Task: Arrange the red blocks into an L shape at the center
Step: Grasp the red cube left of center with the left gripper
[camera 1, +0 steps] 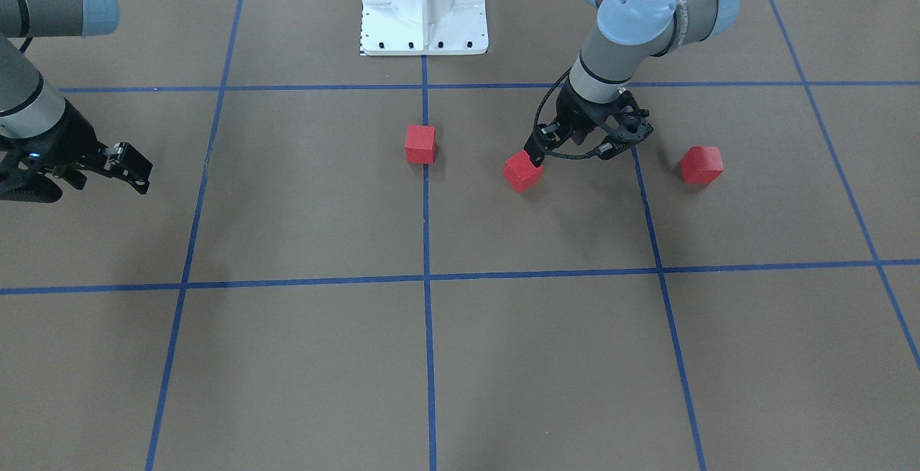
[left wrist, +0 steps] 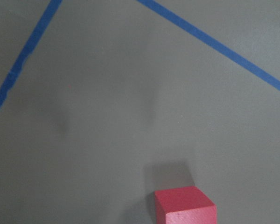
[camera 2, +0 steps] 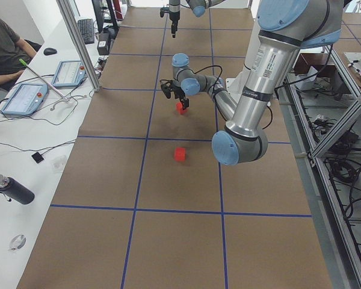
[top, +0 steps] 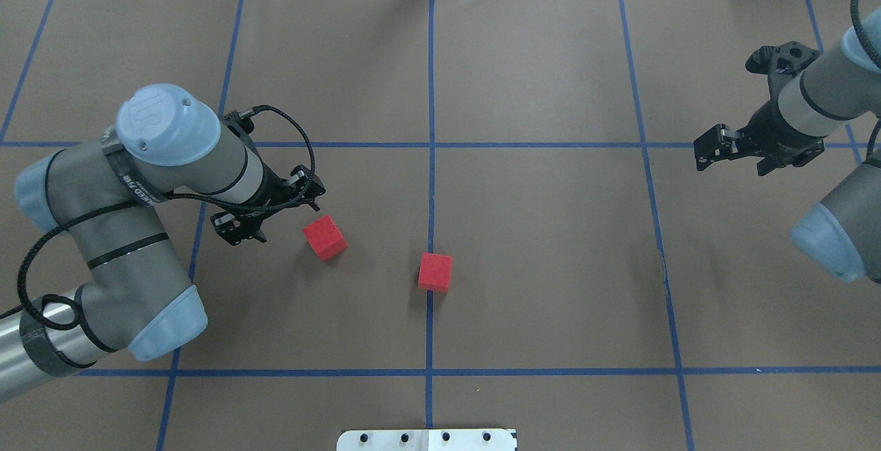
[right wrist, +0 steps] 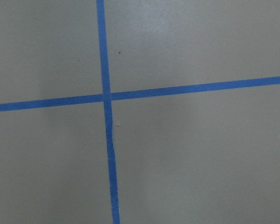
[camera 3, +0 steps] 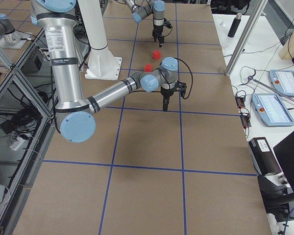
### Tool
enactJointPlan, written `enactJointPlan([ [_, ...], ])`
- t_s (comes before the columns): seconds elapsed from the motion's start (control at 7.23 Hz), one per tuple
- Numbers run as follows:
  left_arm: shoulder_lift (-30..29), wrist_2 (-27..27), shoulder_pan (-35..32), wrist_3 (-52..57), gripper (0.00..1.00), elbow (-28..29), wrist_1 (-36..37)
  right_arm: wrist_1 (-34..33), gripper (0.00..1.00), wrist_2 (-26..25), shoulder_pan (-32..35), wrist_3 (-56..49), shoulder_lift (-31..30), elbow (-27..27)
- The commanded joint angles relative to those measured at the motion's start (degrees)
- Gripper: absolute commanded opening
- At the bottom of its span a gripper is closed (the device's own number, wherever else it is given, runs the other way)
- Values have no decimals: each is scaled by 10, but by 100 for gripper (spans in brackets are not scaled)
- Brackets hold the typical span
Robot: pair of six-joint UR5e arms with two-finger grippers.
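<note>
overhead exterior: left gripper [top: 272, 206], jaws spread, at ten o'clock of a small matte red cube [top: 325, 238]. right gripper [top: 740, 140] spread too.

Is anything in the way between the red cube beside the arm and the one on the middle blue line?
Nothing visible. Only bare table lies between the near cube, beside the left end effector, and the centre cube. The third cube sits on the far side, outside that path.

Three red blocks [camera 1: 522, 172] lie well apart, one on the center [camera 1: 425, 226] line.
</note>
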Motion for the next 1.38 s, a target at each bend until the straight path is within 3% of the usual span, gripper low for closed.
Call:
enactJointPlan([
  [0.0, -47, 2, 14, -29, 100, 53, 12, 0, 100, 4, 2, -3, -3, -3],
  [0.97, -60, 2, 23, -28, 96, 93, 11, 0, 100, 5, 2, -3, -3, -4],
  [1.11, -62, 2, 23, -28, 90, 94, 11, 0, 100, 5, 2, -3, -3, -4],
  [1.24, -63, 2, 23, -29, 74, 94, 12, 0, 100, 5, 2, -3, -3, -4],
])
